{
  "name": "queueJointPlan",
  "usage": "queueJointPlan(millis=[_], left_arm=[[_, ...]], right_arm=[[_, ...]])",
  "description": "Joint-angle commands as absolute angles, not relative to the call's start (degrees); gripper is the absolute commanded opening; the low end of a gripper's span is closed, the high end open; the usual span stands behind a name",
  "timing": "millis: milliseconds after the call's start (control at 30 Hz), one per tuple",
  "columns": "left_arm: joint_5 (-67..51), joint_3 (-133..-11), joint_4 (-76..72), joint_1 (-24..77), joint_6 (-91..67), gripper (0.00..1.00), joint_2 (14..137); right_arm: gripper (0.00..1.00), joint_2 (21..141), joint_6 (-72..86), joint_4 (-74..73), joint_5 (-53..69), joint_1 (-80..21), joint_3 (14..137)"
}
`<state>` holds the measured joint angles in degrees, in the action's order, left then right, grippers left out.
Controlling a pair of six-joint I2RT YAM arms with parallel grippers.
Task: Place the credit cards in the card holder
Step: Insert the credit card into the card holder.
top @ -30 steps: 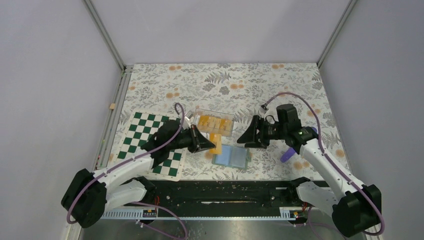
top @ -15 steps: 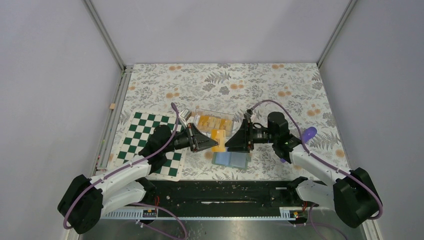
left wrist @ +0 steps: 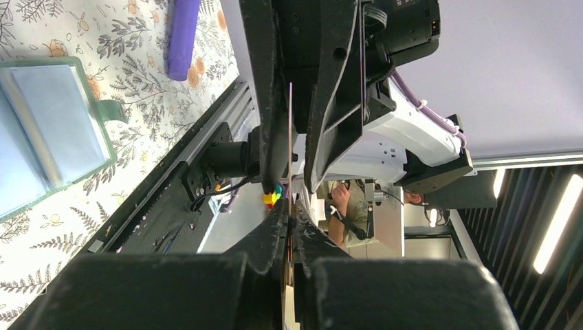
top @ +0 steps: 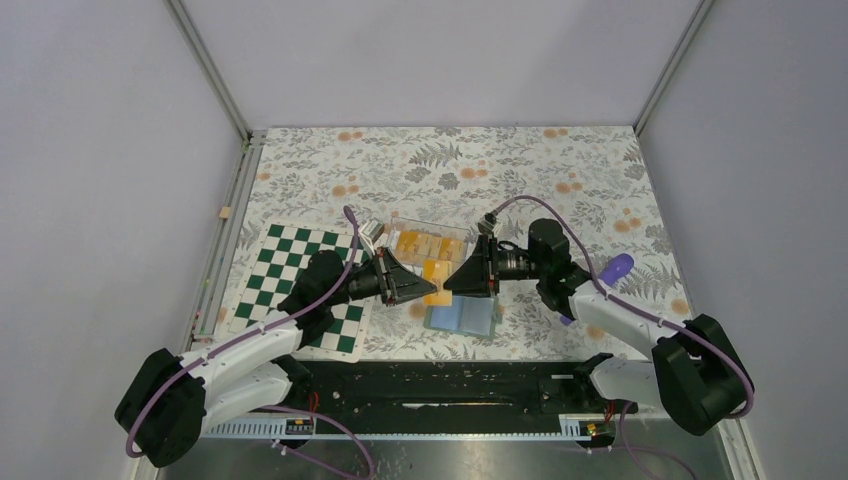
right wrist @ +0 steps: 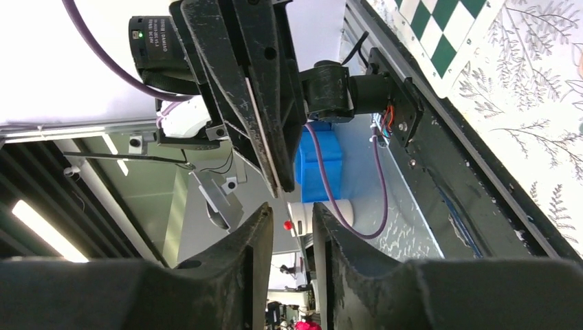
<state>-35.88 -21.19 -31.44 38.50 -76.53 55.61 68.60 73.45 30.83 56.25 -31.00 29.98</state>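
Observation:
My left gripper (top: 424, 287) is shut on one orange-yellow credit card (top: 436, 275) and holds it above the mat. In the left wrist view the card (left wrist: 290, 137) shows edge-on, sticking out from my left gripper (left wrist: 290, 206). My right gripper (top: 452, 282) is open and faces the left one, its fingers (left wrist: 337, 103) on either side of the card's free end, not closed on it. In the right wrist view the card edge (right wrist: 265, 148) points at the gap of my right gripper (right wrist: 293, 213). The blue card holder (top: 462, 318) lies open just below. More cards (top: 425, 245) sit in a clear tray.
The green-and-white chequered board (top: 295, 285) lies left, under my left arm. A purple object (top: 615, 267) lies on the mat at right, also in the left wrist view (left wrist: 184, 34). The clear tray's rim (top: 400, 220) stands just behind both grippers.
My right gripper has moved left, up to the card held by the left gripper. The left gripper lifted the card slightly, then held still.

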Motion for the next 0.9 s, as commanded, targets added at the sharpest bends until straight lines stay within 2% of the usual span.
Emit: queueJointPlan(millis=[0, 167, 200, 233, 300, 367, 467, 600, 700, 867], left_arm=[[-37.5, -21.6, -35.0, 38.8, -76.5, 0.0, 55.8], [-38.1, -21.6, -34.6, 38.8, -76.1, 0.0, 56.9], [-38.1, -21.5, -34.6, 38.8, -75.9, 0.0, 57.2], [-38.0, -21.5, -34.4, 38.8, -75.7, 0.07, 57.3], [-37.3, -21.7, -32.4, 38.8, -74.8, 0.33, 57.0], [-36.3, -22.1, -28.9, 38.8, -73.3, 0.54, 56.1], [-33.2, -22.5, -22.7, 38.7, -71.0, 0.67, 53.9], [-26.8, -25.0, -3.2, 37.0, -63.9, 0.7, 51.6], [-21.9, -27.4, 10.1, 34.9, -57.6, 0.69, 53.0], [-21.3, -30.2, 14.7, 33.7, -50.6, 0.64, 62.7]], right_arm=[[0.31, 70.0, 77.0, 38.7, 58.1, -32.2, 32.8], [0.0, 71.4, 78.7, 42.0, 59.6, -32.8, 33.0], [0.0, 71.4, 78.8, 42.2, 59.7, -32.7, 32.9], [0.0, 71.3, 78.8, 42.1, 59.6, -32.7, 32.6], [0.0, 70.9, 77.8, 41.2, 59.2, -32.8, 32.1], [0.0, 70.1, 74.5, 37.2, 58.5, -32.8, 31.8], [0.0, 68.2, 67.2, 27.1, 56.0, -32.8, 31.3], [0.0, 66.1, 55.8, 11.2, 50.1, -32.5, 30.6], [0.0, 65.2, 52.9, 8.0, 47.1, -31.5, 27.2], [0.0, 65.0, 49.8, 7.0, 45.2, -27.7, 22.1]])
